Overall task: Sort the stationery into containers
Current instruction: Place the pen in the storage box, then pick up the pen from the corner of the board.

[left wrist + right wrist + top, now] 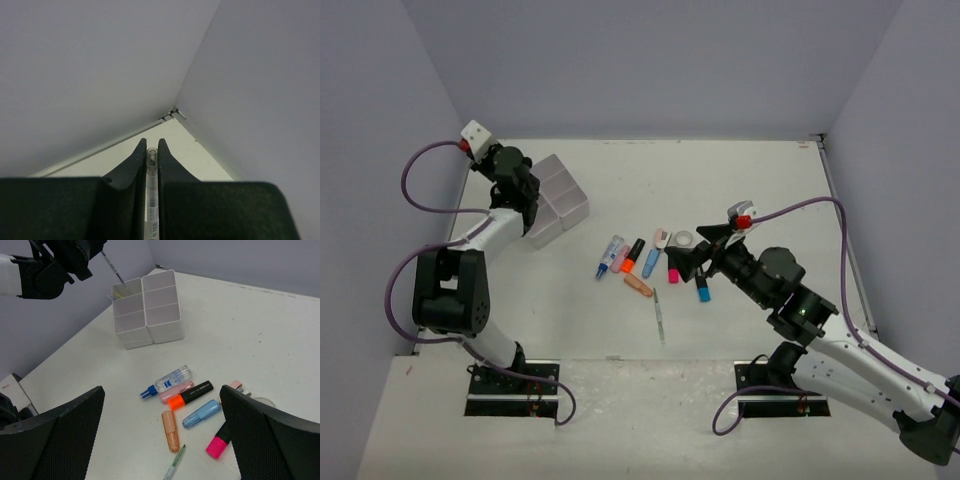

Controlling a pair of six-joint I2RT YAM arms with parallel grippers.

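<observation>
Hanging over the white tray (150,315) at the upper left of the right wrist view, the left pincer (152,145) is clamped tight on a thin clear pen (114,271). Its own camera shows the barrel squeezed between both jaws, one end poking just past the tips. The pen slants down with its point at the mouth of the far left compartment, where something yellow already shows.

My read is that this pen is light, stiff and slick. The smooth plastic barrel can swivel in a narrow grip, but once let go it should slide straight in.

The right pincer (162,395) is spread wide and has nothing in it, hovering above the loose pile on the bench (720,180). In the lower middle of that view lie an orange highlighter (190,395), a blue highlighter (201,413), a pink highlighter (217,442) and a peach highlighter (170,431). All four are well apart from the tray.

They look stubby, rigid and light, not fragile. The best hold is across the middle of the barrel, square to its length so it can't roll away. The peach one lies clear of its neighbours and looks the easiest pick.
</observation>
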